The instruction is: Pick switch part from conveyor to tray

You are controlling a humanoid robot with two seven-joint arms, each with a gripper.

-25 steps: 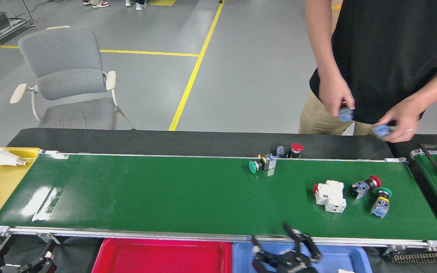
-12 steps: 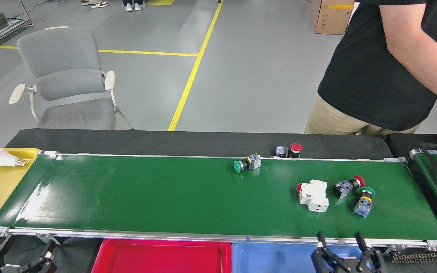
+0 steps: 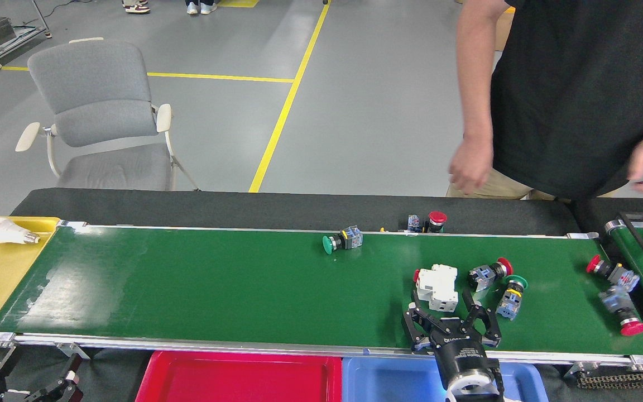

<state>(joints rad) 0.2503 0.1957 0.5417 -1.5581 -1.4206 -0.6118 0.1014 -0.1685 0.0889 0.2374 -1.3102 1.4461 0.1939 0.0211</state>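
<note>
My right pincer (image 3: 451, 320) hovers wide open and empty at the belt's (image 3: 215, 285) near edge, just short of the white switch (image 3: 437, 287). The belt could carry it sideways, so my fingers might close on nothing.

Switch parts (image 3: 437, 286) on conveyor (image 3: 215, 285), trays (image 3: 243, 377) before it, chair (image 3: 98, 117) behind, bulb (image 3: 3, 231) left.

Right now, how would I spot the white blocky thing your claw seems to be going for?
Look at the wide green conveyor and follow it toward its right half. Just beyond my open right gripper, which reaches over the near rail, lies the white circuit breaker. It is the only white, boxy part there; its neighbours are small push-button switches with round red or green caps.
</note>
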